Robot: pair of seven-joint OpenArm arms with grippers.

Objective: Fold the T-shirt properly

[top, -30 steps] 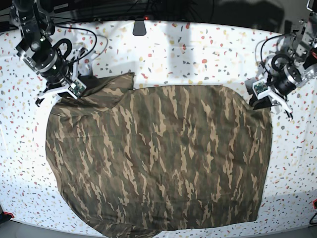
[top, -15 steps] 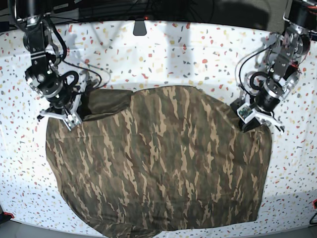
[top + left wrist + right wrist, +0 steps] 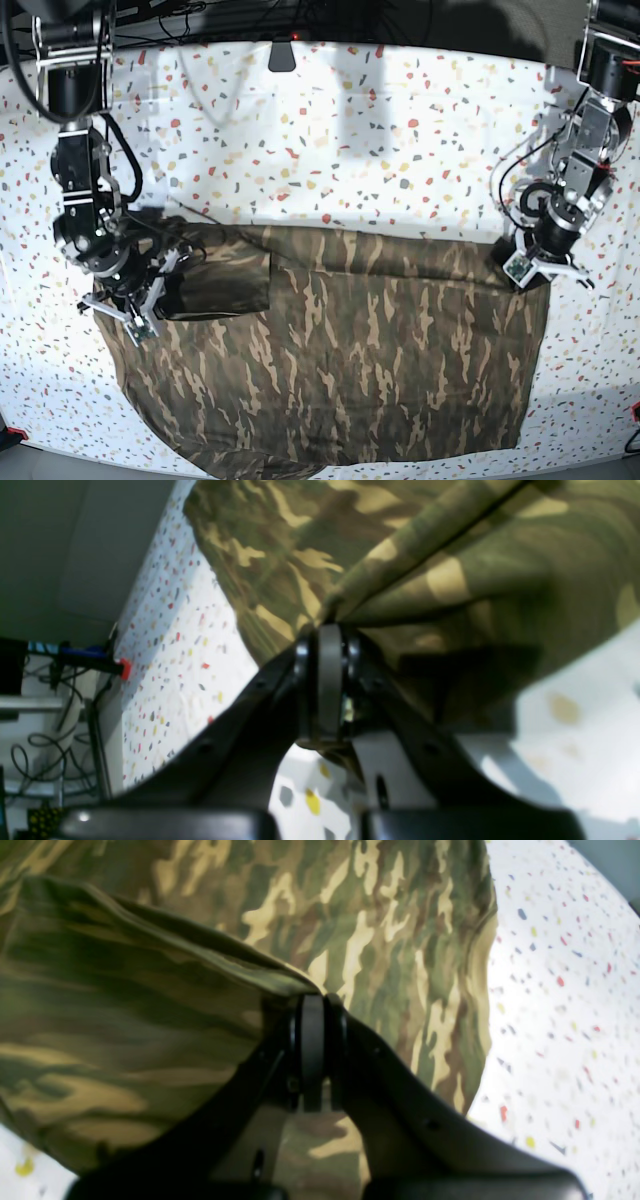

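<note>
A white counter [image 3: 330, 120] speckled with red, yellow and grey chips fills the scene, dark space beyond its far edge. The T-shirt [image 3: 340, 350] in camouflage print covers the near half of the counter, its far edge doubled toward the near side into a straight fold. At the shirt's far right corner the left gripper [image 3: 545, 268] is clamped tight on cloth; at the far left corner the right gripper [image 3: 128, 312] pinches a raised flap likewise.

The T-shirt [image 3: 340, 360] is olive, brown and tan camouflage; the table [image 3: 330, 130] white, colour-speckled.
</note>
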